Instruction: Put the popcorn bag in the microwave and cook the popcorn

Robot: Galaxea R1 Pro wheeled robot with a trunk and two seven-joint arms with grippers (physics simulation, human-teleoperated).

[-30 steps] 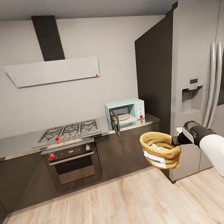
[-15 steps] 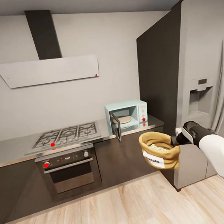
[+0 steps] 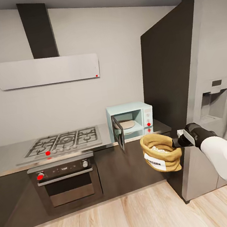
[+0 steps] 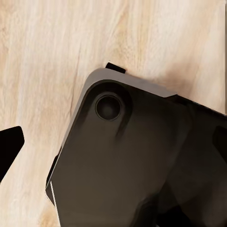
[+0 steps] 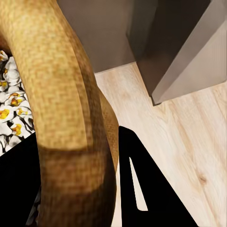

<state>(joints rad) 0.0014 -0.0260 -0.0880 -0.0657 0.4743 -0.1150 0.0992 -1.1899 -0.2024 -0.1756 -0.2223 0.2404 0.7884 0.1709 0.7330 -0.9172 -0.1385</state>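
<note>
The small tan-brown woven popcorn bag (image 3: 160, 152) with its rolled rim and white label is held clear of the floor at the lower right of centre in the head view, gripped at its rim by the black right gripper (image 3: 176, 142) on the white arm. In the right wrist view the rim (image 5: 61, 94) is seen clamped against a dark finger (image 5: 142, 189), with whitish and yellow popcorn (image 5: 12, 113) pieces inside. The bag has thus been lifted from the glossy grey countertop (image 3: 10, 154). The pale mint-white microwave (image 3: 131, 120) stands just right of centre, its dark door (image 3: 118, 132) swung open. Placing the bag inside, shutting the door and heating are judged still to be done. Whether the left gripper is open or closed cannot be told.
</note>
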